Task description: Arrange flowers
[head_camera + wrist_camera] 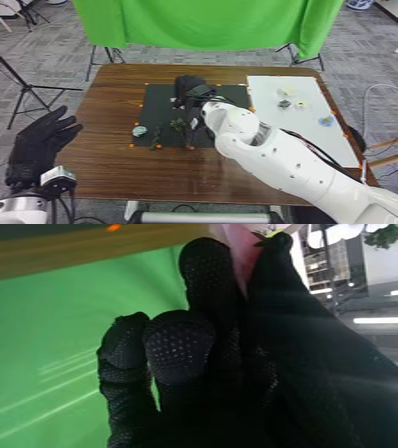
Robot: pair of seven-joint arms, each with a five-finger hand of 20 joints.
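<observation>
R. hand [188, 86], black fabric glove, over dark mat, far half: thumb & nearest finger pinch a thin, pink, petal-like piece [238, 246], likely part of a flower being placed. L. hand [40, 137], black fabric glove, beyond mat's left side: fingers loosely spread, holding nothing.

Risks (est.): pink piece may crease or slip out, grip being narrow & at the tips; sprigs nr. R. wrist may be dragged, cause: low sweep of glove or cables; blooms on board may roll if forearm drops.

Qty., outward:
- Dark, flat, rectangular mat [155, 107], orange-dotted edge: 1.
- Green, leafy sprigs [156, 138], on mat: at least 2; rest hidden by arm, can't tell.
- Pale blue-green, round bloom [139, 131], mat's near left corner: 1.
- White, flat, rectangular board [306, 145], right of mat: 1.
- Small blooms on board: 4, viz. cream [285, 92], grey-green [284, 104], white w/ yellow centre [300, 104], light blue [325, 121].
- Brown wooden table [102, 175], under all: 1.
</observation>
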